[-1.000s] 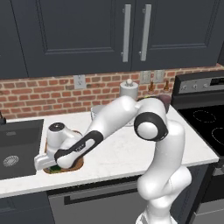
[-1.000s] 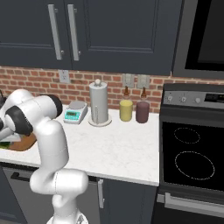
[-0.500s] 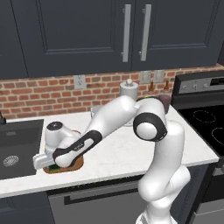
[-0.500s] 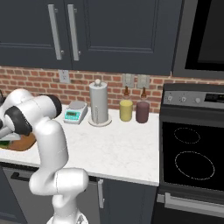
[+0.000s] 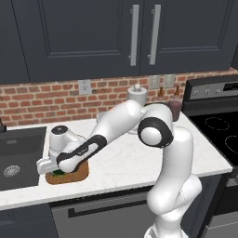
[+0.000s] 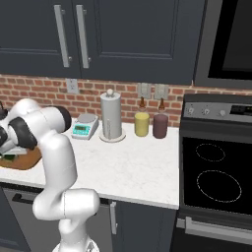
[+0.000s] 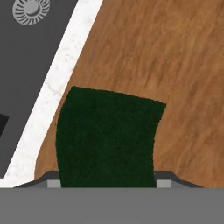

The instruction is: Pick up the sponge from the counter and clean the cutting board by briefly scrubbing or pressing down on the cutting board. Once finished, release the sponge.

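The dark green sponge point(image 7: 107, 135) lies flat against the brown wooden cutting board point(image 7: 175, 65). My gripper point(image 7: 105, 181) is shut on it, with one dark fingertip at each side of it. In the left base view the hand is bent low over the cutting board point(image 5: 82, 173) near the sink. A bit of the sponge point(image 5: 59, 172) shows under the gripper point(image 5: 57, 170). The right base view has the cutting board point(image 6: 27, 160) at the far left of the white counter point(image 6: 133, 162), with the sponge point(image 6: 9, 157) on it, partly hidden by my arm.
The dark sink point(image 5: 16, 158) lies just left of the board, its drain point(image 7: 28, 9) close by. A teal scale point(image 6: 82, 129), a paper towel roll point(image 6: 111, 116) and two jars point(image 6: 141, 124) stand at the back. The black stove point(image 6: 216, 177) is to the right.
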